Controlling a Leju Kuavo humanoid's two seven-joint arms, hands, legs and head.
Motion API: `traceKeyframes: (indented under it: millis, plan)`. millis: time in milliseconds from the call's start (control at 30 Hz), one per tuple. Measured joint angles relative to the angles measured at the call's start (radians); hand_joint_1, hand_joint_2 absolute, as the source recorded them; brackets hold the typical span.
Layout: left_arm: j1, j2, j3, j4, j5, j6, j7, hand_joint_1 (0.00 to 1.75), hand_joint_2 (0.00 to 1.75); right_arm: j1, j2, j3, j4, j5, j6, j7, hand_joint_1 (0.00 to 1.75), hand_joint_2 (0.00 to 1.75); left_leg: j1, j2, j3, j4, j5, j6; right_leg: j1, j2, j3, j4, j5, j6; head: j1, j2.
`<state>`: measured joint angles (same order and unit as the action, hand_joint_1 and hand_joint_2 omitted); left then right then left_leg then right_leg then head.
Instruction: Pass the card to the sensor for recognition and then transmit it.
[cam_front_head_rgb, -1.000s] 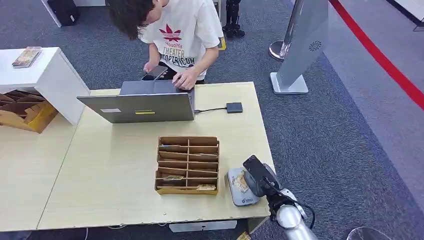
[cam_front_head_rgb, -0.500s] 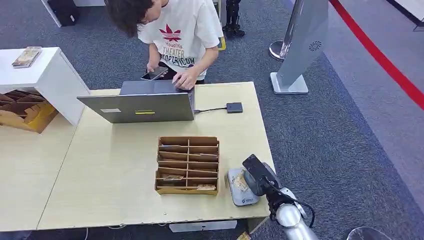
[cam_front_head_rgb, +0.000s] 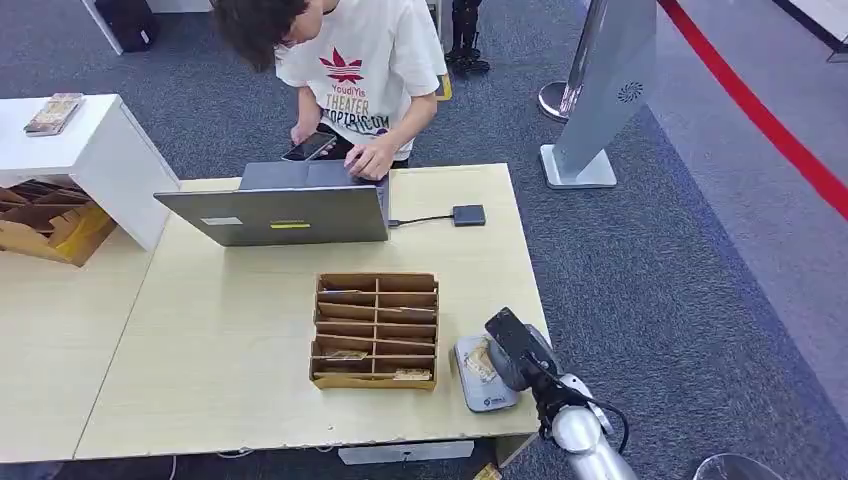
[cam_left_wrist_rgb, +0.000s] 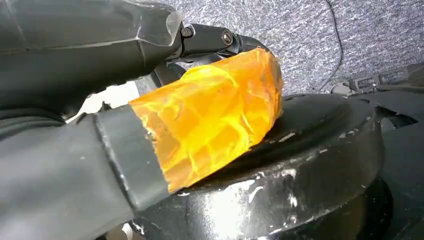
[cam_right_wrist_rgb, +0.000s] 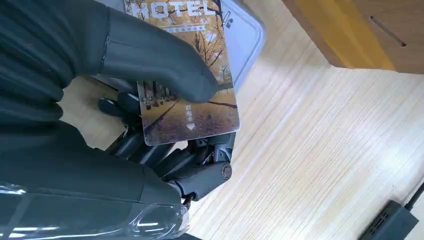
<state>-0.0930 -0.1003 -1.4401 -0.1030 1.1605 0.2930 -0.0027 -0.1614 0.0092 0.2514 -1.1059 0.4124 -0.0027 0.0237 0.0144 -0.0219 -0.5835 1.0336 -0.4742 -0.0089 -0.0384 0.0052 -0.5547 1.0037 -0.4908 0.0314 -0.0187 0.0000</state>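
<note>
Pale wooden desk (cam_front_head_rgb: 230, 340) on grey carpet (cam_front_head_rgb: 680, 260), seen from above. Near the front right corner, right hand (cam_front_head_rgb: 517, 348) clamped on a card (cam_right_wrist_rgb: 187, 75), thumb pressed on the printed face, darker fingers (cam_right_wrist_rgb: 150, 150) curled behind it. Card printed with an autumn street scene and the word HOTEL, held just over a small grey sensor pad (cam_front_head_rgb: 482, 375) lying flat on the desk; touching or not, cannot tell. Left hand (cam_left_wrist_rgb: 150, 120) hanging low over dark carpet, thumb tip wrapped in orange tape; open or closed cannot be told from this angle.

Just left of the sensor pad, a brown cardboard organizer (cam_front_head_rgb: 375, 330) with rows of slots, a couple of cards lying in the front compartments. Further back, an open grey laptop (cam_front_head_rgb: 285, 205), a cable running from it to a small dark adapter (cam_front_head_rgb: 468, 215) on the desk. Behind the laptop, a person (cam_front_head_rgb: 350, 60) in a white printed T-shirt, one hand on the keyboard, the other holding a phone (cam_front_head_rgb: 308, 147). Off to the left, a white table (cam_front_head_rgb: 80, 150) with more cardboard trays (cam_front_head_rgb: 45, 225) beside it.
</note>
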Motion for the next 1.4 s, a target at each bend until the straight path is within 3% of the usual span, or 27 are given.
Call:
traceKeyframes:
  millis: [367, 600, 800, 1067, 1400]
  plan:
    - [0.0, 0.0, 0.0, 0.0, 0.006, 0.0, 0.0, 0.0, 0.0, -0.005, 0.003, 0.0, 0.008, -0.003, -0.009, -0.007, 1.75, 1.75, 0.0, 0.0, 0.0, 0.0, 0.0, 0.0, 0.0, 0.0, 0.0, 0.0, 0.0, 0.0, 0.0, 0.0]
    - [0.0, 0.0, 0.0, 0.0, 0.017, 0.0, 0.0, 0.0, 0.0, 0.005, 0.012, 0.0, -0.022, 0.008, -0.05, -0.023, 1.75, 1.75, 0.0, 0.0, 0.0, 0.0, 0.0, 0.0, 0.0, 0.0, 0.0, 0.0, 0.0, 0.0, 0.0, 0.0]
    - [0.001, -0.001, 0.0, 0.0, 0.031, 0.002, -0.006, 0.0, 0.0, 0.033, 0.032, 0.0, -0.154, 0.04, -0.13, -0.023, 1.75, 1.75, 0.0, 0.0, -0.001, 0.0, 0.0, 0.0, 0.0, 0.0, -0.001, 0.0, 0.0, 0.0, 0.0, 0.0]
    - [0.002, -0.009, 0.0, 0.006, 0.044, 0.005, -0.013, 0.0, 0.0, 0.078, 0.074, 0.0, -0.43, 0.067, -0.264, -0.084, 1.75, 1.75, 0.0, 0.0, -0.001, 0.0, 0.0, 0.0, 0.0, 0.0, -0.001, 0.0, 0.0, 0.0, 0.0, 0.0]
    - [0.002, -0.011, 0.0, 0.01, 0.044, 0.001, -0.015, 0.0, 0.0, 0.096, 0.082, 0.068, -0.6, 0.093, -0.226, -0.125, 1.75, 1.75, 0.0, 0.0, -0.001, 0.0, 0.0, 0.0, 0.0, 0.0, -0.001, 0.0, 0.0, 0.0, 0.0, 0.0]
